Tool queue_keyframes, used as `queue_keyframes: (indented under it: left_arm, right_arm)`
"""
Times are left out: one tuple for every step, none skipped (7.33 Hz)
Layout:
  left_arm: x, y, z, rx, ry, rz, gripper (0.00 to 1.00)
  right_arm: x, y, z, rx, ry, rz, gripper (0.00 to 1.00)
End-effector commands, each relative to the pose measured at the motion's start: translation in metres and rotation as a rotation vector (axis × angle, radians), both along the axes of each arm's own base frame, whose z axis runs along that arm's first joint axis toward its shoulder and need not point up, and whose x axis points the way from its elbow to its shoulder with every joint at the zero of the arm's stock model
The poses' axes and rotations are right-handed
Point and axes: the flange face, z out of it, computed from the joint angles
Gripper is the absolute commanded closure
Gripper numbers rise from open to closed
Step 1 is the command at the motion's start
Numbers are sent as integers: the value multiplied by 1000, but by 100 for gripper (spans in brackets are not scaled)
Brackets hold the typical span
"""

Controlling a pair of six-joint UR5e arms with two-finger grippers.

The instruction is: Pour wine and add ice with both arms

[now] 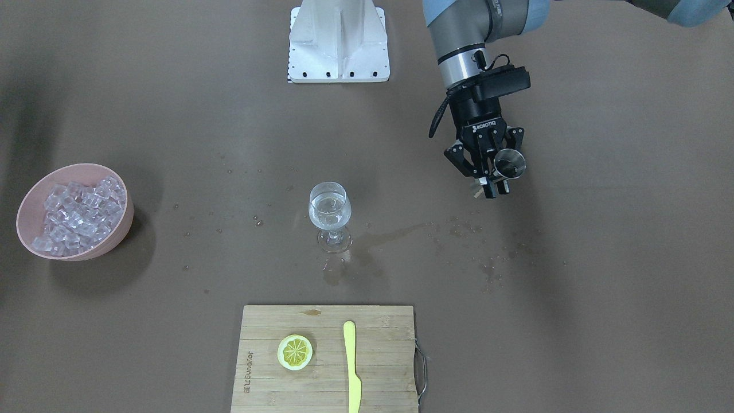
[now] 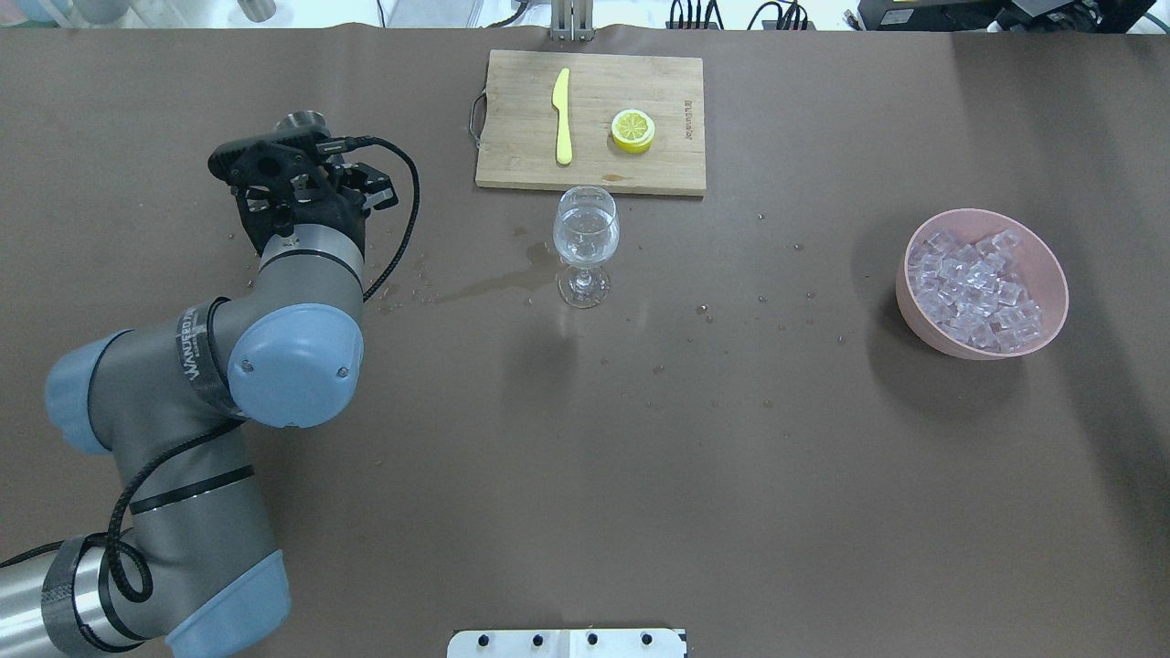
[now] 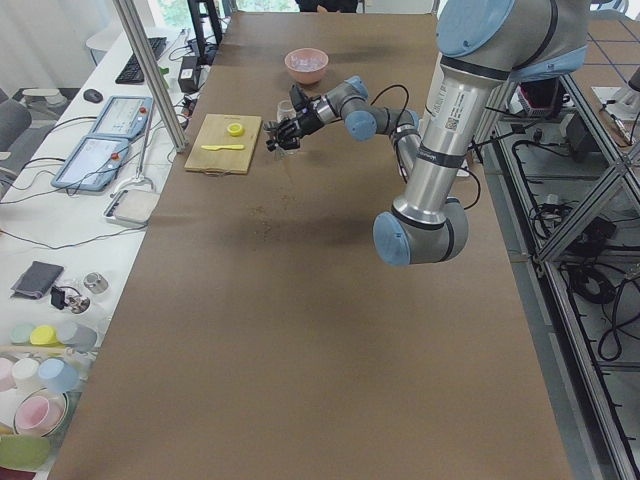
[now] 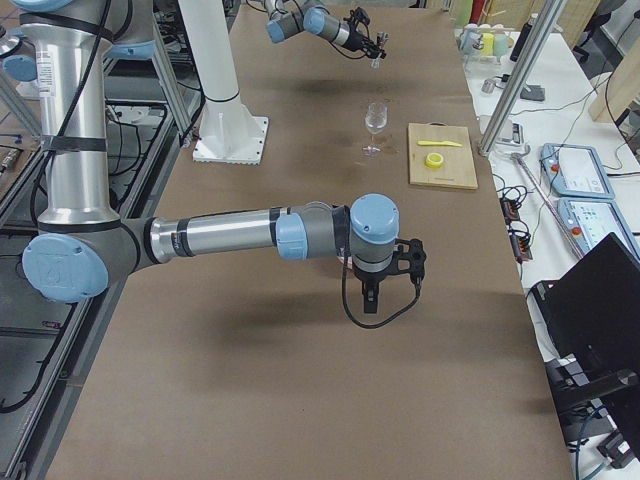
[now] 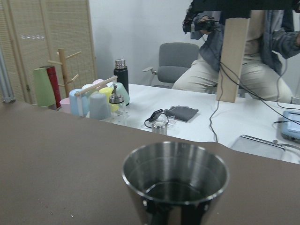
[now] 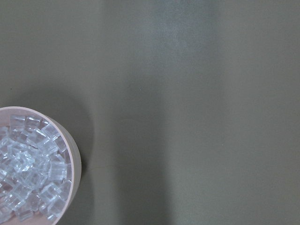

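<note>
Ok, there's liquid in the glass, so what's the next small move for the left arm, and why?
Probably move the left gripper across toward the wine glass, keeping the steel cup upright. The wine glass already holds the clear wine, and the cup is upright, held in the air well off to one side of it.

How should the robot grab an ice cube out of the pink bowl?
Best from straight above. The pink bowl has a wall all round the ice, so the sides are blocked, but the top is open. Choose a cube lying on top of the heap, near the middle, and pinch it across two opposite flat faces. The cubes look smooth, so one might slip.
</note>
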Motion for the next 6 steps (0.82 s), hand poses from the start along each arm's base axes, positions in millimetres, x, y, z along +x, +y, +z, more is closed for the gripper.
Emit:
queue_keyframes:
  left_arm:
    - [11,17,-45,71,43,215,100]
    - [28,26,-60,68,45,309,100]
    - [30,28,-65,71,37,349,100]
    - [40,28,-87,110,4,392,100]
    - [52,26,-106,111,2,423,100]
    - [54,26,-122,90,-17,438,100]
  right_arm:
    - [-1,0,-2,-2,-16,-1,0]
    - [-1,1,-2,-2,-21,-1,0]
    - [-1,1,-2,-4,-21,-1,0]
    - [-1,3,1,-10,-21,-1,0]
    - [-2,3,1,-11,-21,-2,0]
    - [-2,3,2,-14,-20,-2,0]
